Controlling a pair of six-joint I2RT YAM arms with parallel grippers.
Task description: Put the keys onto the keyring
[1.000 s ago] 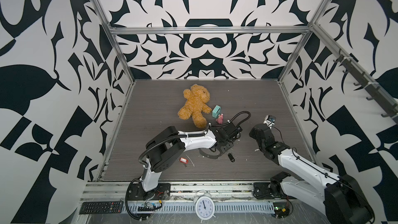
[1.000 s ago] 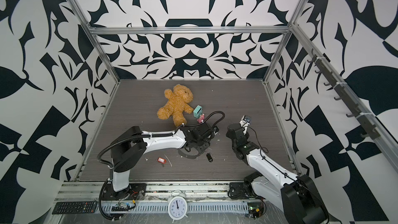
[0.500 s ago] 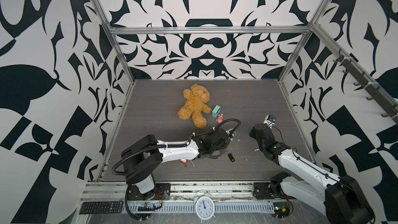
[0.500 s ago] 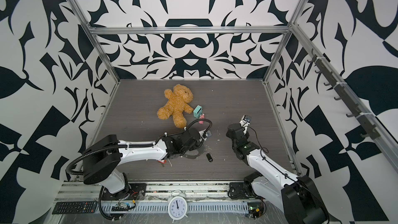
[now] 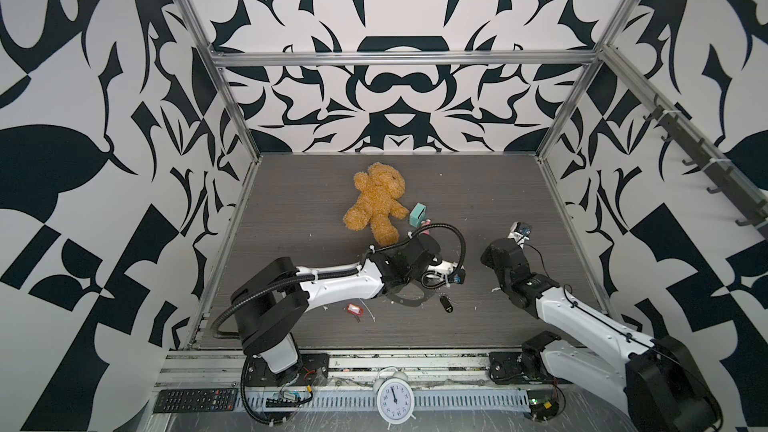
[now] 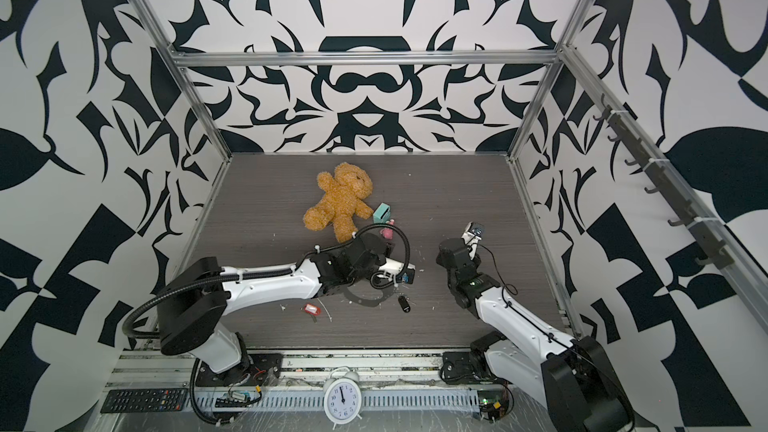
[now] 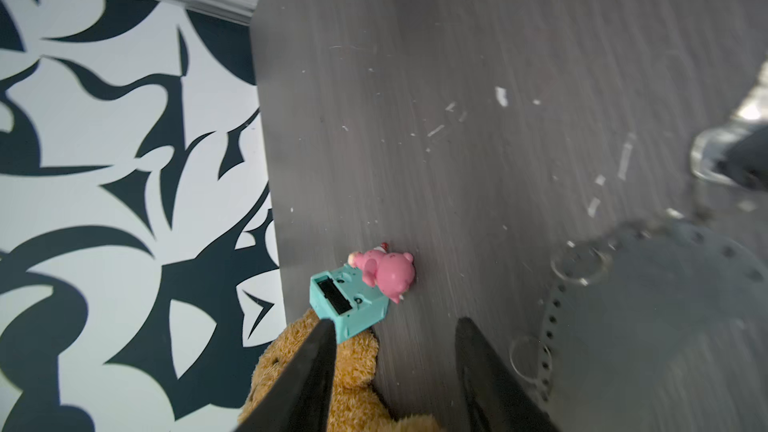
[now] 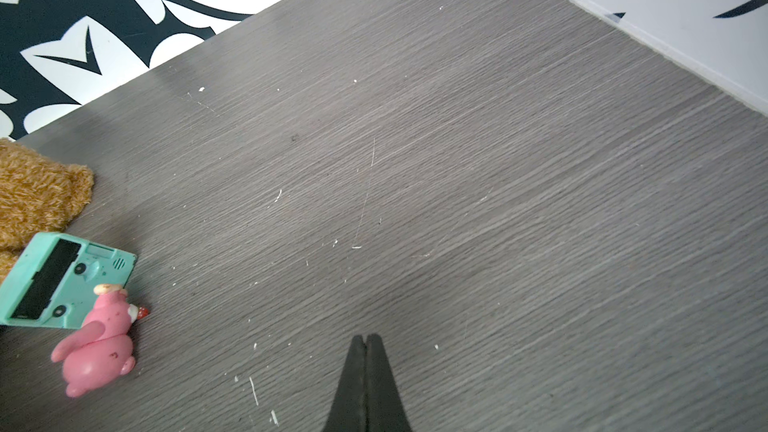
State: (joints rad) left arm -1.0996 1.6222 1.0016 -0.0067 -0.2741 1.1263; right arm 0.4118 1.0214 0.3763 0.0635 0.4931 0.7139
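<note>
Nothing threaded yet, by appearance: red tag (image 5: 354, 308) and black fob (image 5: 446, 304) loose on tabletop (image 5: 478, 184), off keyring (image 7: 578, 263). Empty left end effector (image 7: 395, 322) released; right end effector (image 8: 365, 338) clenched, empty. Both keys outstanding.

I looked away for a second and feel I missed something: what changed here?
The left arm dropped its elbow low and out to the left, drawing its wrist slightly back. The left gripper is open and holds nothing; nothing was grabbed or released. The shut right gripper, red tag, black fob, strap and teddy bear stayed put.
</note>
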